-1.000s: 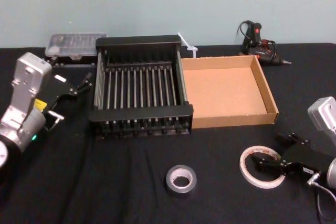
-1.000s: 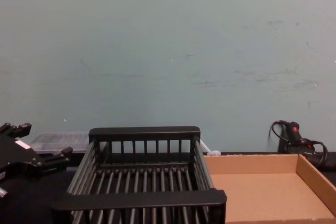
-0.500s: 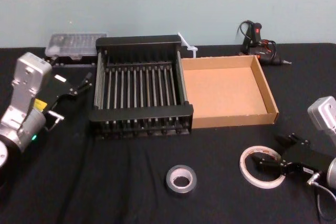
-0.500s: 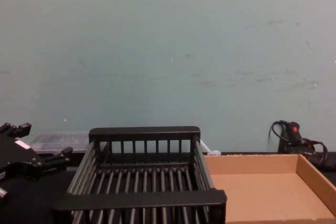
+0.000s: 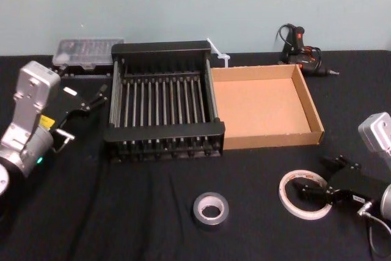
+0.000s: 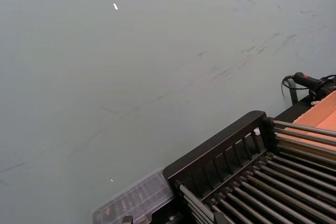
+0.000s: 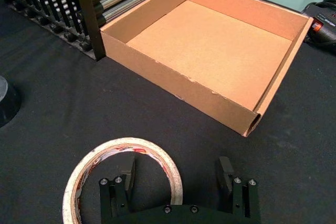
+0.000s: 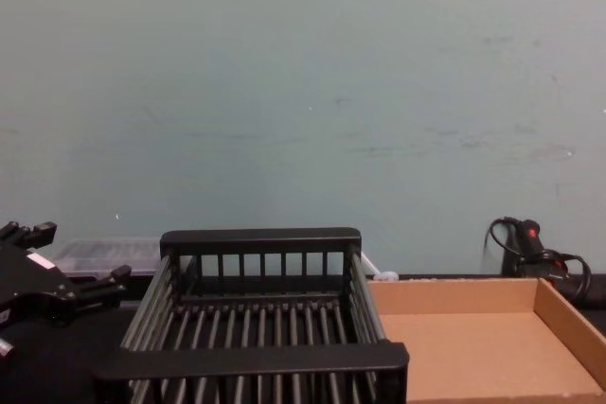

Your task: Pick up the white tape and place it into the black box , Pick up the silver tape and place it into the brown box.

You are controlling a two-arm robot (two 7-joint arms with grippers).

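Scarcely anything is being changed over the last second: the right pincer (image 7: 178, 184) is still being held wide open astride the near rim of the whitish translucent roll of white tape (image 5: 303, 194), which is lying on the black-clothed table (image 5: 122, 212) at near right, so a grasp is judged imminent. The left pincer (image 5: 82, 105) is being kept parked, spread, left of the black slatted crate (image 5: 164, 131). No writing is being made out.
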